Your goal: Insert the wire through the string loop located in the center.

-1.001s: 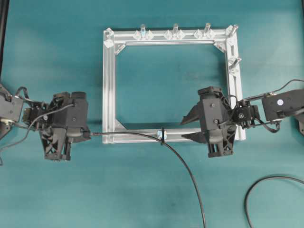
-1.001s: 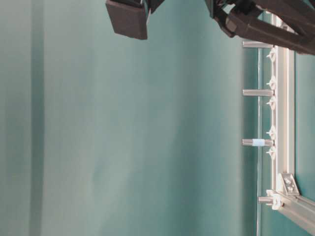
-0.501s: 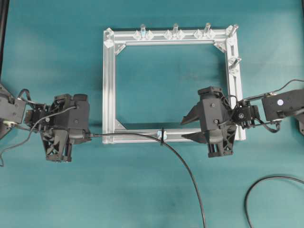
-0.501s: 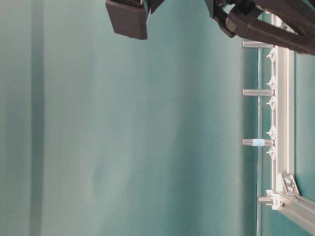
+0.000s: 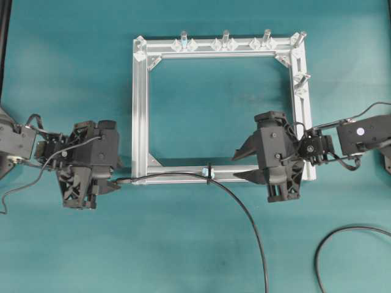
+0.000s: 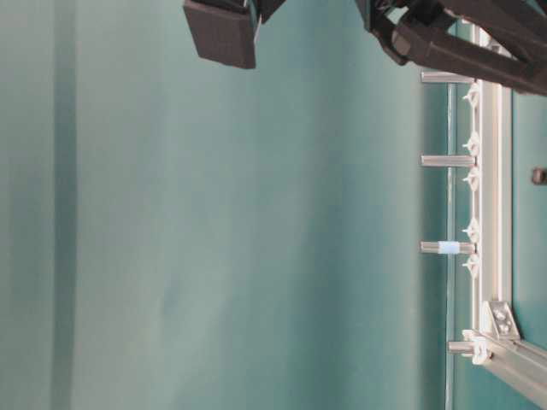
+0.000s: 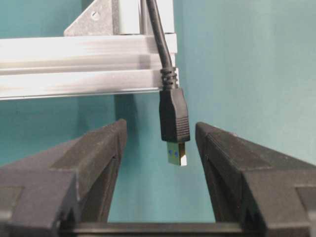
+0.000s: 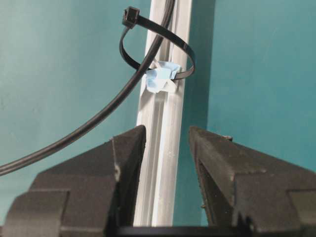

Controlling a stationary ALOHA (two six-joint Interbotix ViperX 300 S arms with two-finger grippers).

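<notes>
The wire (image 5: 238, 210) runs along the frame's near bar, through the string loop (image 5: 209, 172), then curves down to the bottom edge. Its black plug (image 5: 122, 180) lies just left of the frame corner. In the left wrist view the plug (image 7: 174, 121) with its yellowish metal tip sits between the fingers of my open left gripper (image 7: 159, 129), touching neither. In the overhead view my left gripper (image 5: 116, 180) is at the plug. My right gripper (image 5: 244, 163) is open, and in its wrist view (image 8: 167, 133) it straddles the bar, short of the loop (image 8: 186, 55) and its bluish fitting (image 8: 160, 79). The wire (image 8: 111, 106) passes through the loop.
The square aluminium frame (image 5: 139, 110) lies mid-table, with upright silver pegs (image 5: 225, 38) along its far bar and right side. Another dark cable (image 5: 324, 244) loops at the bottom right. The table-level view shows the frame (image 6: 491, 171) at the right and arm parts along the top.
My left gripper has opened and let go of the plug, turning and shifting slightly right. The plug end now lies free between its fingers. The right arm has not moved.
</notes>
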